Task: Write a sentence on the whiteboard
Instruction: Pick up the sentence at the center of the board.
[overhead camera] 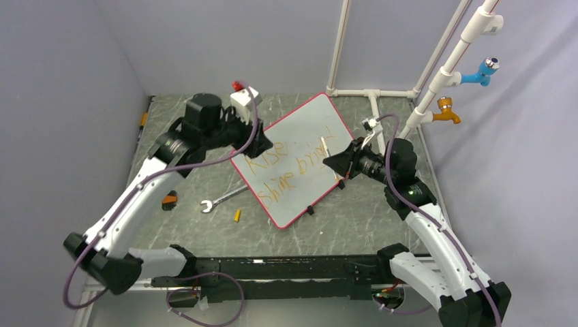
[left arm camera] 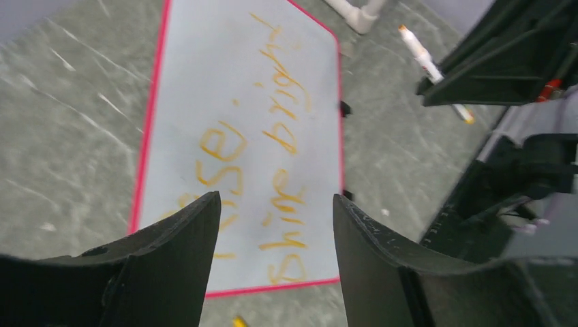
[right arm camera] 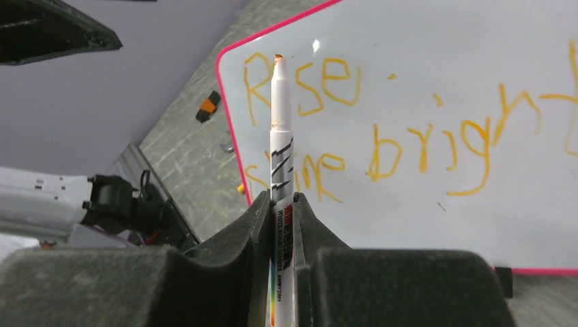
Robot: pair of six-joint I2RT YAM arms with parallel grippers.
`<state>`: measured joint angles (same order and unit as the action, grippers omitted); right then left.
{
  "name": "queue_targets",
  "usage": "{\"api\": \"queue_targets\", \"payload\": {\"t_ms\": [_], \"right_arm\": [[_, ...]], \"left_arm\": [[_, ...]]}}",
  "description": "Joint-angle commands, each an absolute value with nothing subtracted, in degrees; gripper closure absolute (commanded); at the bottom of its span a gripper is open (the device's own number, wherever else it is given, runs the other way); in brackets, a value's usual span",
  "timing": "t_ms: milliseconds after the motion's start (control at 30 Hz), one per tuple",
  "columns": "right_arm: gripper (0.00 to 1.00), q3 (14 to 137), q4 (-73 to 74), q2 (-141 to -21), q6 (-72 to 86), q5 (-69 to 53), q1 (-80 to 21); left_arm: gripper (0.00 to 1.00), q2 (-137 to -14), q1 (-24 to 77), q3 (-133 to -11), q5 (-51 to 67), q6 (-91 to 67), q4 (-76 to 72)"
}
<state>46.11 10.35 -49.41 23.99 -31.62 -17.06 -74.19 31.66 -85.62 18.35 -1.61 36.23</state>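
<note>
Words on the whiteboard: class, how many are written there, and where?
3. Rise is in the upper row; shine and bright share the lower row. The marker partly hides shine.

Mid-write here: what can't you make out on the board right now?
- Left wrist: fingers of the left gripper hide the first letters of the sentence.
- Right wrist: marker covers part of "shine"; right edge cuts off "bright".
- Top: too small to tell whether the marker tip touches the whiteboard.

The top view looks down from behind the arms; each wrist view peers closely past its jaws; all share the whiteboard (overhead camera: 300, 131).
</note>
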Motion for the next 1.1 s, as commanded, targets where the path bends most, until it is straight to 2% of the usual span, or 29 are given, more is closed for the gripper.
{"api": "queue_targets", "payload": {"t_ms": [0, 200, 433, 600, 700, 900, 1067], "right_arm": [[1.0, 43.8, 1.7, -47.2, 18.8, -34.4, -19.7], [1.0, 39.1, -6.1, -44.2, 18.9, -33.9, -22.3], [1.0, 39.6, -4.9, -43.7, 18.4, -31.0, -25.0], [1.0, 39.8, -4.7, -43.6, 18.9, -30.3, -26.0], [1.0, 39.9, -4.0, -43.4, 18.5, -29.7, -26.6], [1.0, 40.3, -2.1, -43.3, 18.0, -28.9, -27.2], [1.0, 41.0, -0.6, -42.6, 17.4, -28.2, -27.5]], "left_arm": [[0.35, -65.2, 31.9, -75.0, 22.8, -13.4, 29.9], [0.42, -54.3, 31.9, -62.9, 12.3, -20.3, 35.2], [0.48, -43.7, 32.3, -50.7, 4.0, -25.8, 43.0], [0.56, -41.0, 33.1, -44.0, -1.4, -30.8, 45.5], [0.56, -40.2, 34.3, -38.2, -4.2, -34.1, 43.3], [0.46, -46.0, 36.2, -33.2, -7.3, -36.0, 37.5], [0.47, -52.6, 36.9, -30.3, -8.1, -34.1, 31.3]]}}
